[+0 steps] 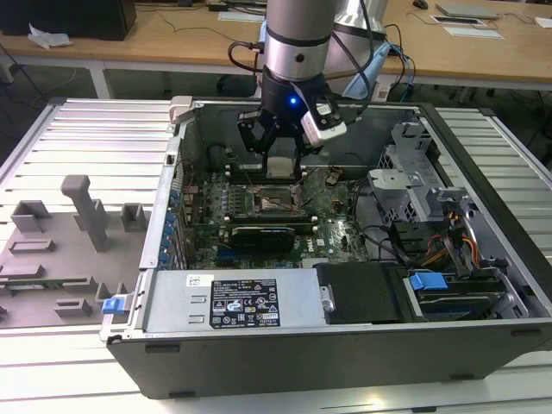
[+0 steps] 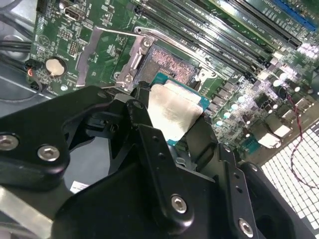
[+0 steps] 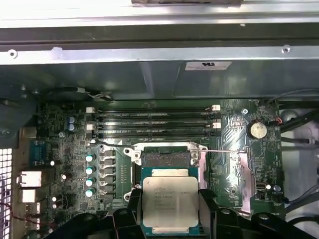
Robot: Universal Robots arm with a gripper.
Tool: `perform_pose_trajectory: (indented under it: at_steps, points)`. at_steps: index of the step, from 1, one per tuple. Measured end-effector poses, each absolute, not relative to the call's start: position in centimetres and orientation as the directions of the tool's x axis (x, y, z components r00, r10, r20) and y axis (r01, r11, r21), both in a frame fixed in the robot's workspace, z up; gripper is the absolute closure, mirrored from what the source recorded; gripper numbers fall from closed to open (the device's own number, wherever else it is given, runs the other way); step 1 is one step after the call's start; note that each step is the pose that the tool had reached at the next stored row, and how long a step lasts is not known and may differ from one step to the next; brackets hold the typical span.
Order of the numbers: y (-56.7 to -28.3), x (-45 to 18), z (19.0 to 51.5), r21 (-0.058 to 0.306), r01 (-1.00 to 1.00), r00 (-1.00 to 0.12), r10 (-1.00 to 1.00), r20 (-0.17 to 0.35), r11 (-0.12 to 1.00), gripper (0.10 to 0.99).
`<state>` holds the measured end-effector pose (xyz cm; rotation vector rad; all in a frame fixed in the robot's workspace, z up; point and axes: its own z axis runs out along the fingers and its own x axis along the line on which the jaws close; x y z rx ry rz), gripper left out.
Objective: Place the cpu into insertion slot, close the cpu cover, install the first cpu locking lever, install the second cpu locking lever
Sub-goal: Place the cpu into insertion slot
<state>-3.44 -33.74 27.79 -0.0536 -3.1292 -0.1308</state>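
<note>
One chip in play: my tool [image 1: 282, 168] is pinching the cpu [image 3: 169, 201] by two opposite edges, its metal top turned toward the first wrist view. I see it hanging above the motherboard [image 3: 239, 124] inside the open computer case [image 1: 345, 336]. It is near the insertion slot [image 3: 166, 159] but not seated, and the slot's pin field lies uncovered.

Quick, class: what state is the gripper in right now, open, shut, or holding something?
Gripper: shut on the cpu, held above the insertion slot, not yet seated.
</note>
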Motion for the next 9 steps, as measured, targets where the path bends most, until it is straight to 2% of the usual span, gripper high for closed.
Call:
perform_pose_trajectory:
  at_steps: [9]
  points:
    - [-33.74, -3.44, 27.63, 0.083, 0.23, -0.973, 0.23, 0.011, 0.969, 0.545]
